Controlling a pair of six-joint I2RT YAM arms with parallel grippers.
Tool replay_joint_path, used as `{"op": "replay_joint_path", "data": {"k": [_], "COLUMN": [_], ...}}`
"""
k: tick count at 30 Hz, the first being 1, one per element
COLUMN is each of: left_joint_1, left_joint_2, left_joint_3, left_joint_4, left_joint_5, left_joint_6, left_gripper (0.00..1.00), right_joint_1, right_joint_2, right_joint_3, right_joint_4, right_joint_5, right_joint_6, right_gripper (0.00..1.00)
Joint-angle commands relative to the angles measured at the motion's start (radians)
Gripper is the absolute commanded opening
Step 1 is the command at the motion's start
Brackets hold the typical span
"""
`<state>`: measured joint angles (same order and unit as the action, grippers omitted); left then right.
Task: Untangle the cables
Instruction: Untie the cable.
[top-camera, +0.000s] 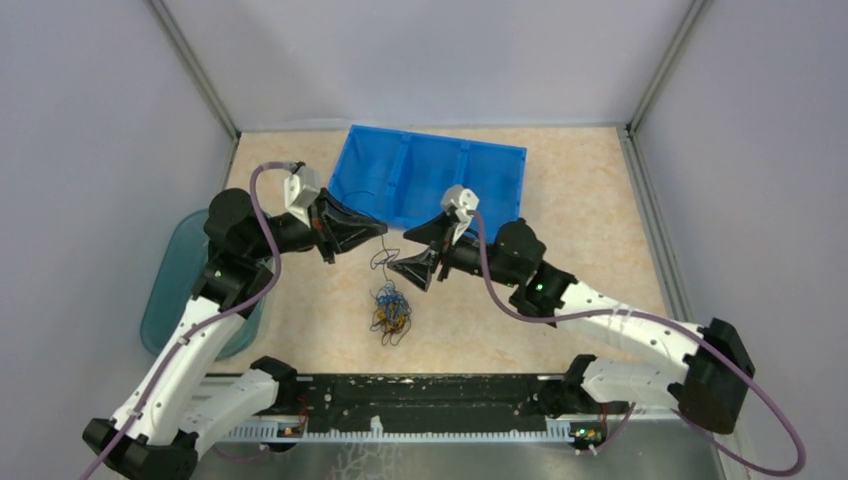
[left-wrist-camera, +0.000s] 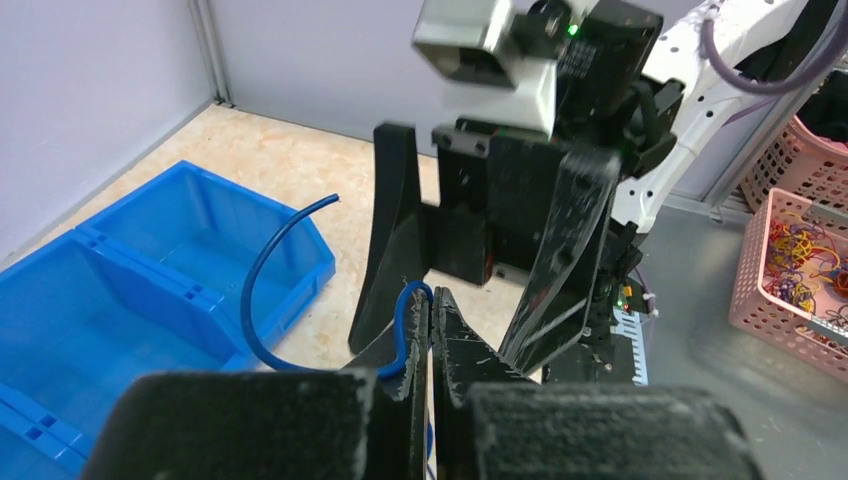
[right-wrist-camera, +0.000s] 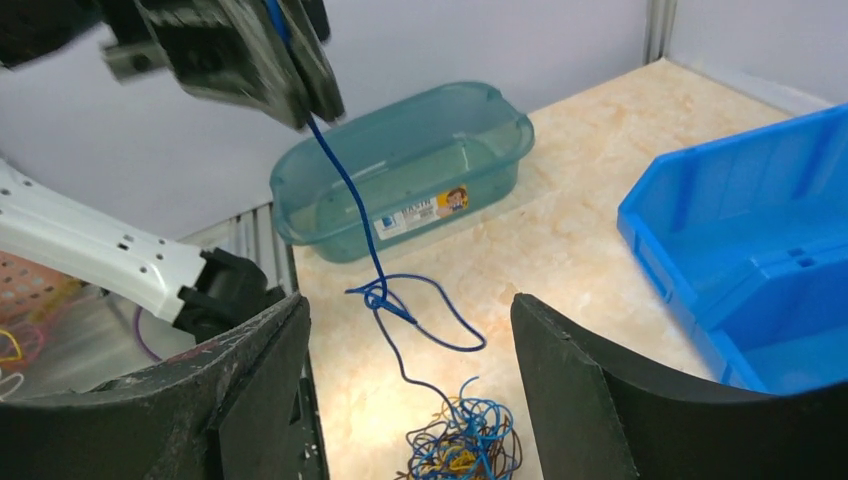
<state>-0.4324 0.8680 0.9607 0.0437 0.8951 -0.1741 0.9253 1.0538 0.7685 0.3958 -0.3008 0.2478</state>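
The cables lie in a small tangle (top-camera: 390, 312) of blue, black and yellow-orange wires on the table between the arms; it also shows in the right wrist view (right-wrist-camera: 462, 448). My left gripper (top-camera: 381, 231) is shut on a dark blue cable (left-wrist-camera: 262, 290) and holds it up off the table. That cable (right-wrist-camera: 345, 180) runs taut from the left gripper (right-wrist-camera: 300, 90) down through a knot with a loop (right-wrist-camera: 382, 296) into the tangle. My right gripper (top-camera: 411, 252) is open and empty, its jaws wide apart high above the tangle and facing the hanging cable.
A blue three-compartment bin (top-camera: 430, 180) stands behind the grippers. A teal tub (top-camera: 185, 285) sits at the table's left edge by the left arm. Pink baskets (left-wrist-camera: 795, 270) holding more wires stand off the table beyond the right arm.
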Motion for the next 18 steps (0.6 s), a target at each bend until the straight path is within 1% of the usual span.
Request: {"op": "replay_joint_path", "data": {"k": [1,6,11,12,15,16,18], "left_joint_1": [-0.008,-0.007,-0.007,-0.007,-0.008,-0.008,-0.008], "left_joint_2": [0.009,0.016,0.019,0.021,0.037,0.039,0.046], "left_joint_3": [0.061,0.086,0.13,0.149,0.211,0.23,0.267], "left_joint_4": [-0.028,-0.044,-0.044,-0.044,-0.058,-0.062,-0.066], "left_joint_5": [-0.022,-0.025,-0.031,-0.035,-0.047,-0.05,-0.063], "left_joint_6": [-0.021,-0.019,-0.018,-0.016,0.006,0.017,0.037], "left_gripper": [0.0,0.0,0.0,0.0,0.0,0.0,0.0], "right_joint_1": [0.026,0.037,0.042,0.044,0.056,0.06,0.067], "right_joint_2": [0.094,0.191,0.265,0.276,0.309,0.318,0.334], "right_joint_3": [0.092,0.114,0.067,0.052,-0.002,-0.019,-0.052], "right_joint_4": [0.18,0.276,0.379,0.405,0.46,0.478,0.519], "right_joint_5": [-0.03,0.05,0.08,0.081,0.087,0.092,0.105], "right_joint_6": [-0.033,-0.017,0.019,0.03,0.065,0.078,0.097], "right_gripper": [0.72,0.65,0.6,0.58,0.44,0.42,0.43]}}
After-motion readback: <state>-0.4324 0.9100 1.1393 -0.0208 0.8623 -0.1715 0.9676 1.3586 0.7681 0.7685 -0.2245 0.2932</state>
